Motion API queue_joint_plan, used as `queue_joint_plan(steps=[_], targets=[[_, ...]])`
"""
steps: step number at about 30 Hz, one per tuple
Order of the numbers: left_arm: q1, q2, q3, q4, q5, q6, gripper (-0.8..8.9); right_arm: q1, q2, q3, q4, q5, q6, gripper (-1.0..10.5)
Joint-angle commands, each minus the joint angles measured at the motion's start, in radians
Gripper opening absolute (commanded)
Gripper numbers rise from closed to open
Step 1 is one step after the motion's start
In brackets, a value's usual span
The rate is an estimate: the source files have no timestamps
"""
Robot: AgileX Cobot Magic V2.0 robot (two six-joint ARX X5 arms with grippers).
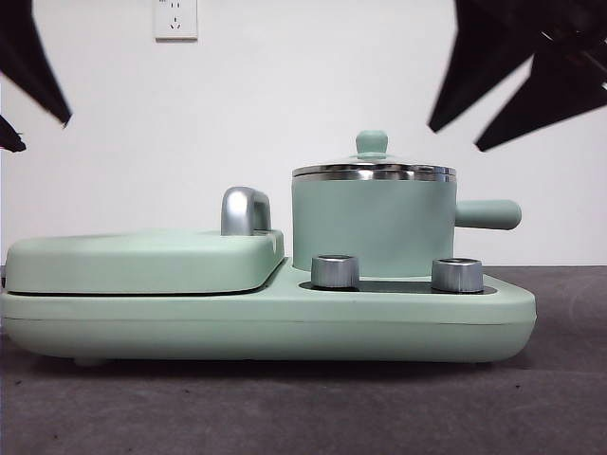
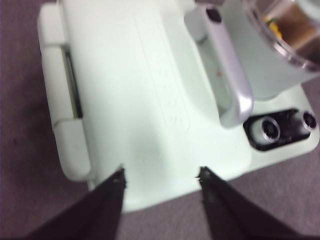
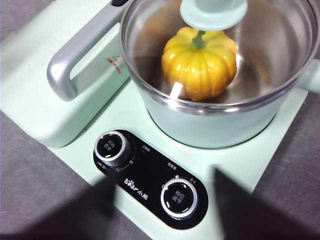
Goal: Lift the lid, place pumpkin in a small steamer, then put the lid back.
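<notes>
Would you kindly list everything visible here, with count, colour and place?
Steamer: one, mint-green, on the cooker's burner side.
Lid: one, glass with green knob, on the steamer.
Pumpkin: one, yellow-orange, inside the steamer under the lid.
Cooker: one, mint-green, on the grey table.
Griddle cover: one, mint-green, beside the steamer, with a silver handle.
Dials: two, silver, in front of the steamer.
Wall socket: one, white.
Left gripper: open, over the griddle cover.
Right gripper: open, over the dials.

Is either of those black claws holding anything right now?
No. Both grippers, left and right, are open and empty. The lid sits on the small steamer, pumpkin inside.
</notes>
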Motion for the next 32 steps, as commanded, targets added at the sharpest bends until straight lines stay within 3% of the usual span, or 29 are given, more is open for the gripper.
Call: queue_joint_plan(steps=[1, 3, 7, 23, 25, 29, 32], targets=[[-0.008, 0.008, 0.005, -0.005, 0.022, 0.005, 0.01, 0.006, 0.008, 0.005, 0.028, 0.005, -0.024, 0.2], [-0.008, 0.008, 0.005, -0.005, 0.022, 0.006, 0.05, 0.007, 0.009, 0.005, 0.050, -0.011, -0.023, 0.2], [-0.008, 0.003, 0.005, -0.024, 0.024, 0.006, 0.07, 0.011, 0.003, 0.005, 0.048, -0.126, -0.024, 0.2], [0.011, -0.035, 0.000, -0.004, 0.021, 0.009, 0.07, 0.011, 0.003, 0.005, 0.072, -0.124, -0.024, 0.2], [0.043, -0.076, -0.043, 0.074, 0.017, 0.012, 0.07, 0.011, 0.003, 0.005, 0.073, -0.124, -0.024, 0.2], [0.115, -0.204, -0.243, 0.400, 0.009, 0.134, 0.07, 0.011, 0.003, 0.005, 0.073, -0.124, -0.024, 0.2], [0.170, -0.343, -0.411, 0.581, -0.034, 0.160, 0.07, 0.011, 0.003, 0.005, 0.072, -0.124, -0.024, 0.2]])
